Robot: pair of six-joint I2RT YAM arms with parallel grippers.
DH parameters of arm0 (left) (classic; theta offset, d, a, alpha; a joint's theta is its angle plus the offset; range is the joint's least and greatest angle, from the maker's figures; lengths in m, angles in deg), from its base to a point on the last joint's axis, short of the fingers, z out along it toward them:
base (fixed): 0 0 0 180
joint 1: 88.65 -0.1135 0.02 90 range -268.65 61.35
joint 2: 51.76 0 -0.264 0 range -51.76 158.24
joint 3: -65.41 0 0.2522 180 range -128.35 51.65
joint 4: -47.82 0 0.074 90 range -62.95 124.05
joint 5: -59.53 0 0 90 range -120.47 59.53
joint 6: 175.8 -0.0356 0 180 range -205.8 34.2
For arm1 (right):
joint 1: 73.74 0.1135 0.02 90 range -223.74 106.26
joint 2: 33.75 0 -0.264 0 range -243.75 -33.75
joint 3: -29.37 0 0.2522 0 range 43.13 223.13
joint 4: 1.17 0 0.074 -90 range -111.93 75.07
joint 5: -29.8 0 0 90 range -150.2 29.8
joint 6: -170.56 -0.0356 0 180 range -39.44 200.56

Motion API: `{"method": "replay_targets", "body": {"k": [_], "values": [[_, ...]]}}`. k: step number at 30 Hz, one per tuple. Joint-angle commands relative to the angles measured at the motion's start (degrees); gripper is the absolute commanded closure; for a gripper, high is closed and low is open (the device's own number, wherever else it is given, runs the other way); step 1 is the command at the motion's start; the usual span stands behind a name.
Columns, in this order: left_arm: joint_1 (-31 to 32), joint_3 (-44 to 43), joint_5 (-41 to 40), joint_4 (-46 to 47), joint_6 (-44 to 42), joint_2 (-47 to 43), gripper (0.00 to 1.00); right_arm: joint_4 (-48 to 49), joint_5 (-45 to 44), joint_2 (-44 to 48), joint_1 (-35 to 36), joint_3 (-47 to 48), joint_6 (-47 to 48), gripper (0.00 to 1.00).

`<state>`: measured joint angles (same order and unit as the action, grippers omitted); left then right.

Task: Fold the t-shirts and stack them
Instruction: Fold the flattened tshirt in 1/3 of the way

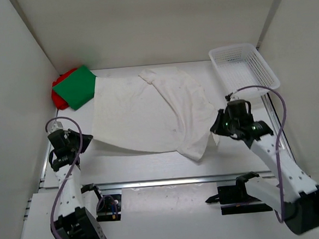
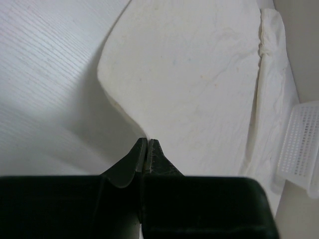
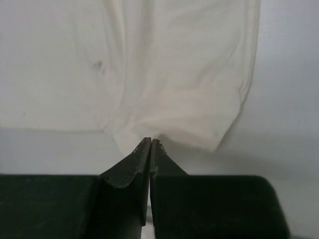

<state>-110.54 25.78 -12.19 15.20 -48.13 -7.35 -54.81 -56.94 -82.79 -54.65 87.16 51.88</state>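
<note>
The white t-shirt (image 1: 142,110) lies spread across the middle of the table, its right side bunched in folds. My left gripper (image 1: 88,138) is shut on its near left corner, which hangs a little above the table and casts a shadow in the left wrist view (image 2: 199,74). My right gripper (image 1: 215,127) is shut on the shirt's gathered right edge, seen in the right wrist view (image 3: 174,74). The green t-shirt (image 1: 76,87) lies folded on the red t-shirt (image 1: 58,96) at the back left corner, touching the white shirt's far left corner.
A white plastic mesh basket (image 1: 242,67) stands at the back right; it also shows in the left wrist view (image 2: 301,144). White walls close in the table on the left, back and right. A metal rail (image 1: 169,181) runs along the near edge.
</note>
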Motion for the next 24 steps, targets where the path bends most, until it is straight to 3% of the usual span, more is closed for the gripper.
{"method": "replay_targets", "body": {"k": [1,11,18,24], "values": [[-0.7,-3.7,1.5,8.3,4.9,5.2,1.00,15.0,5.9,-11.9,-7.5,4.1,2.9,1.00],[2.6,-13.1,-3.3,17.3,10.0,24.3,1.00,20.2,6.5,-39.4,-11.6,24.9,4.6,1.00],[3.6,-21.1,-5.9,17.3,8.6,37.3,1.00,16.1,7.5,-53.0,-13.3,42.2,6.8,1.00],[3.1,-24.0,-6.4,17.2,7.9,44.2,1.00,8.3,6.7,-67.9,-13.0,62.7,10.3,1.00]]}}
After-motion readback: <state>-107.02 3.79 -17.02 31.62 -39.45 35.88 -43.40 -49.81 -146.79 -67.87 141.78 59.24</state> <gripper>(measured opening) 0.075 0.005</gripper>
